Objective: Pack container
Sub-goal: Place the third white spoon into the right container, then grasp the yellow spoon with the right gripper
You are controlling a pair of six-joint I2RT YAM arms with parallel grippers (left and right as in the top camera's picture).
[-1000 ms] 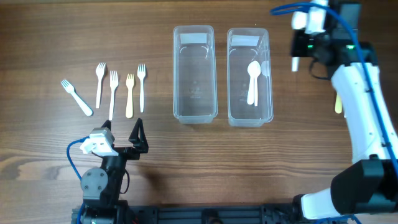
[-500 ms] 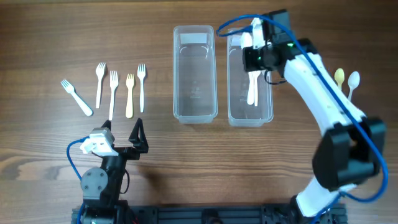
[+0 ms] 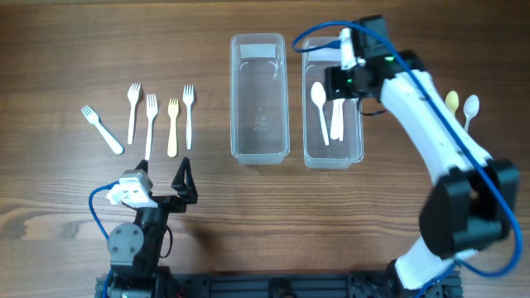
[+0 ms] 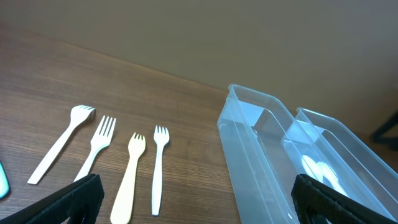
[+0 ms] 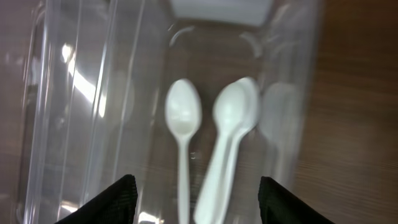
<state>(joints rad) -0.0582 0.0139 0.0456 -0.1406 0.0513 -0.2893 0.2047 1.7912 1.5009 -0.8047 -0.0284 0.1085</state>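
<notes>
- The right claw (image 5: 196, 208) hangs over the right-hand container (image 3: 348, 146) at 1 o'clock on the tabletop (image 3: 397, 215), fingers spread wide and gripping nothing.
- White plastic spoons lie on that clear container's floor. A single spoon (image 5: 183, 118) rests alone, and just beside it at 3 o'clock in the wrist view sits a nested pair (image 5: 235, 109) (bowls overlapping, handles running toward 6 o'clock).
- The left-hand container (image 3: 259, 108), also clear plastic, stands parallel and just beside its twin, at the 9 o'clock side.
- Five plastic forks (image 3: 150, 124) lie around 10 o'clock. Four line up with tines pointing to 12 o'clock, among them a cream fork (image 3: 172, 128). A short fork (image 3: 103, 130) lies tilted at the row's 9 o'clock end.
- Two loose spoons rest side by side at 3 o'clock, a yellowish spoon (image 3: 452, 101) and a white spoon (image 3: 470, 106), both partly hidden behind the right arm.
- The left claw (image 3: 163, 178) sits at 7 o'clock, near the fork handles but not touching them, its fingers wide apart and holding nothing.
</notes>
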